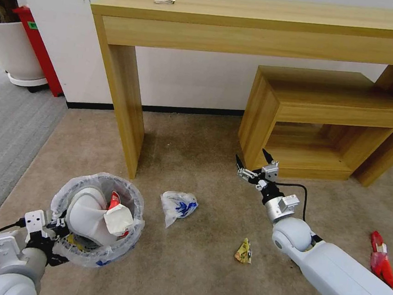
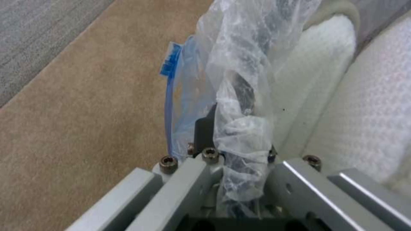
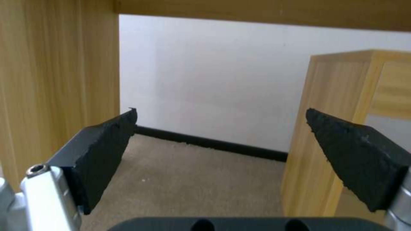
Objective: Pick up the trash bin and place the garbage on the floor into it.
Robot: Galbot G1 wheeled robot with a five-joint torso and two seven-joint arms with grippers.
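The trash bin [image 1: 97, 215], lined with a translucent bag, sits at the lower left on the beige floor [image 1: 184, 276]. Inside it are a white slipper [image 1: 86, 213], crumpled white paper and a red wrapper. My left gripper [image 1: 59, 230] is shut on the bin's near rim; the left wrist view shows the gripper [image 2: 233, 134] pinching the liner [image 2: 244, 64], with a slipper [image 2: 364, 106] beside it. On the carpet lie a white-blue plastic bag [image 1: 178, 206], a yellow-orange wrapper [image 1: 243, 251] and a red wrapper [image 1: 381, 262]. My right gripper [image 1: 252, 164] [image 3: 220, 128] hangs open and empty.
A long wooden desk [image 1: 263, 28] stands against the wall, its leg [image 1: 126, 108] just behind the bin. A low wooden stool [image 1: 320, 117] sits right behind the right gripper. A white plant pot [image 1: 11, 51] and grey ribbed carpet [image 1: 3, 129] are at the left.
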